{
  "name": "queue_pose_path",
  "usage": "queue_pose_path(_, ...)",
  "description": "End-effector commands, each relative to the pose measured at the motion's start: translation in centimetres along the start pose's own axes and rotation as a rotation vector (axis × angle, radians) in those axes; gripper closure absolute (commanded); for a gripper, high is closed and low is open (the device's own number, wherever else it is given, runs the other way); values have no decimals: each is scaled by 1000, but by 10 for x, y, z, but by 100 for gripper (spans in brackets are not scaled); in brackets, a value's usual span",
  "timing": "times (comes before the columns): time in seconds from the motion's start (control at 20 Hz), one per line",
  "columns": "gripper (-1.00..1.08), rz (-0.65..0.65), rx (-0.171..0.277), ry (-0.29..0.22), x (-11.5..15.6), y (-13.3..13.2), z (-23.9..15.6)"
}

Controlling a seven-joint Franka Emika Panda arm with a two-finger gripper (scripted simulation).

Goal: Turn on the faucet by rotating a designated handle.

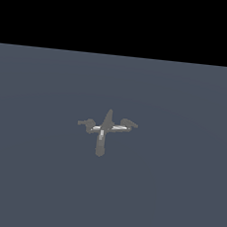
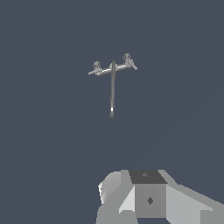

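Observation:
The faucet (image 1: pixel 104 128) is a small grey cross-shaped fixture on the floor, in the middle of the exterior view. Its pale crossbar (image 1: pixel 106 128) carries an upright fin and a spout (image 1: pixel 100 146). The handle (image 1: pixel 87 123) is the blunt, lumpy lever at the exterior view's left end of the crossbar. A slimmer tapered lever (image 1: pixel 130 123) branches off the other end. The wrist view shows the faucet (image 2: pixel 113 70), its handle (image 2: pixel 95 68) and its long spout (image 2: pixel 112 94) from a distance. Only grey and white blocks of my gripper (image 2: pixel 148 197) show, well apart from the faucet. Its fingertips are hidden.
A flat blue-grey floor (image 1: pixel 176 191) lies all around the faucet. A black band fills the upper part of the exterior view. My arm does not appear in the exterior view.

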State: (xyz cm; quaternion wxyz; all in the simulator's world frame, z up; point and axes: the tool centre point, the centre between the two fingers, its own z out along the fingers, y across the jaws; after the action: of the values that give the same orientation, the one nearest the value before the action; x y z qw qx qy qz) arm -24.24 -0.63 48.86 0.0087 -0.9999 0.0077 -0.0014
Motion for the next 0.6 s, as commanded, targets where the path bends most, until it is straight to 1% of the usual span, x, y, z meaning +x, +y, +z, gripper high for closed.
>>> queue_pose_path(0.0,108,0,0,0,0,0,0)
queue_pose_path(0.3,108,18,0,0,2,-4,7)
queue_pose_path(0.55,108,62,-1,0,8,-13,23)
